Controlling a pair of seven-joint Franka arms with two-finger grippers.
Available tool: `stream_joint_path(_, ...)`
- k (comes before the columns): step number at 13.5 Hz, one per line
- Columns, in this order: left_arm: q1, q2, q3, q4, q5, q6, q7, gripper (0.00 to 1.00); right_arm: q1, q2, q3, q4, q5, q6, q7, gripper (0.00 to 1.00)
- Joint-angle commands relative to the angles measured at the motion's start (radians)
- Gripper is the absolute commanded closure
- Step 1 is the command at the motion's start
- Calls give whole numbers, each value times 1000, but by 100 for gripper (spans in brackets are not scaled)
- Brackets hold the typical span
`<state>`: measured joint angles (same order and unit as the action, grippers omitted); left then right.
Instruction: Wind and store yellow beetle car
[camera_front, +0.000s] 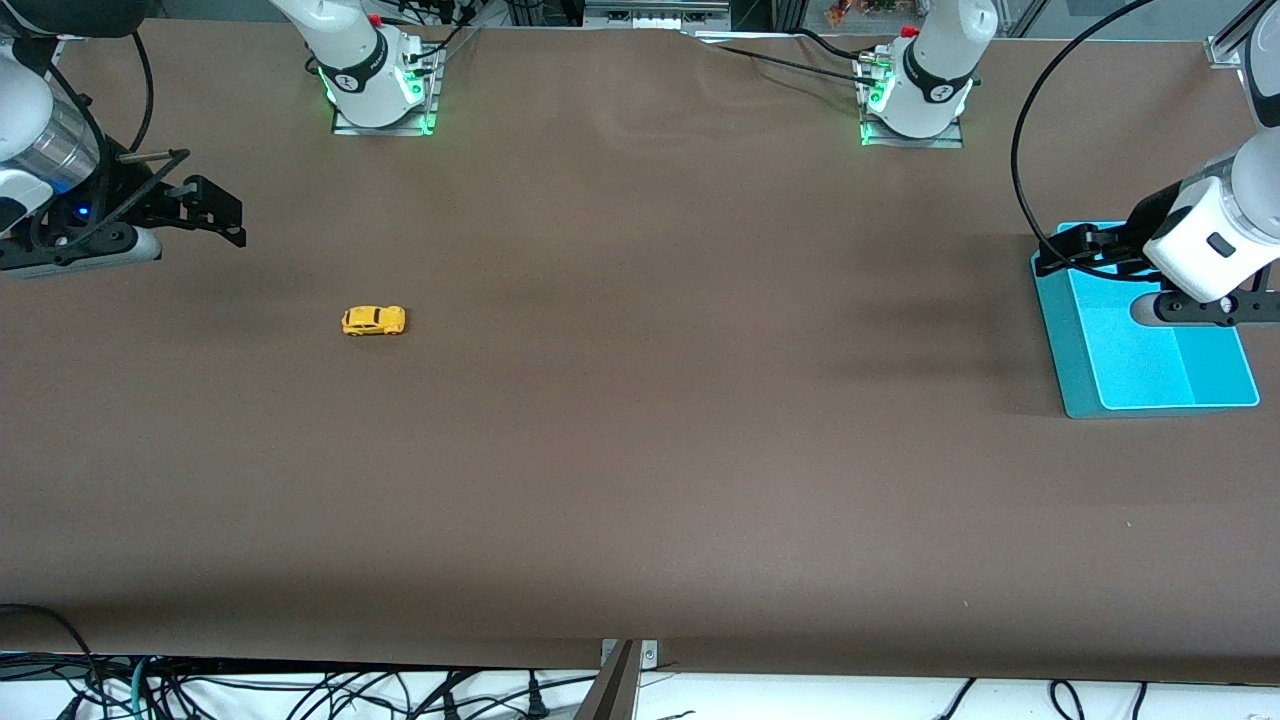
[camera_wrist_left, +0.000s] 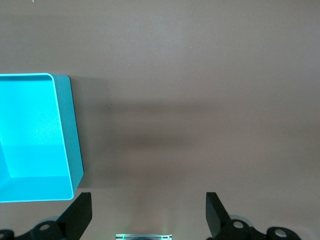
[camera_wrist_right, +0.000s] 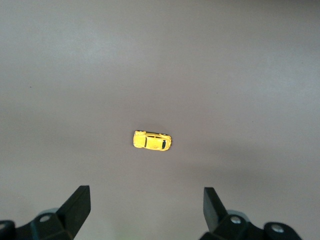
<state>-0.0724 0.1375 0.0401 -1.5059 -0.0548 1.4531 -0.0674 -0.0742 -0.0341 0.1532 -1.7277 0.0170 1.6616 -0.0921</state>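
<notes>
At the right arm's end of the table, working outward:
Right gripper (camera_front: 225, 215): up in the air over bare tabletop, fingers spread wide, nothing between them; both dark fingertips (camera_wrist_right: 80, 200) show in the right wrist view with a broad gap.
Yellow beetle car (camera_front: 374, 320): on its wheels on the brown table (camera_front: 640, 450), toward the right arm's end, lying lengthwise along the table; nearer to the front camera than the right arm's base (camera_front: 380, 85); apart from both grippers and untouched. In the right wrist view the yellow beetle car (camera_wrist_right: 152, 141) sits out ahead of the spread fingers, with clear table between them.
Left gripper (camera_front: 1060, 250): in the air over the edge of the tray that faces the middle of the table, fingers parted and empty; its fingertips (camera_wrist_left: 216, 210) stand well apart in the left wrist view.
Turquoise tray (camera_front: 1080, 380): shallow, rectangular, flat on the table at the left arm's end, well apart from the car; the part of its inside (camera_wrist_left: 30, 130) that shows holds nothing.
Table covering: plain brown sheet, soft shadows of the arms across it.
Left arm's base (camera_front: 915, 95): at the table's edge, green lights lit at its foot.
</notes>
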Motion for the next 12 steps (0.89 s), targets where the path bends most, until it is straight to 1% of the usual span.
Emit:
stream_joint_path(1, 0, 11, 0, 27, 20, -11, 11, 0, -4, 2, 5, 23, 15, -28, 12, 0)
stream_joint_path(12, 2, 16, 0, 27, 18, -11, 15, 0, -2, 5, 6, 27, 15, -28, 8, 0)
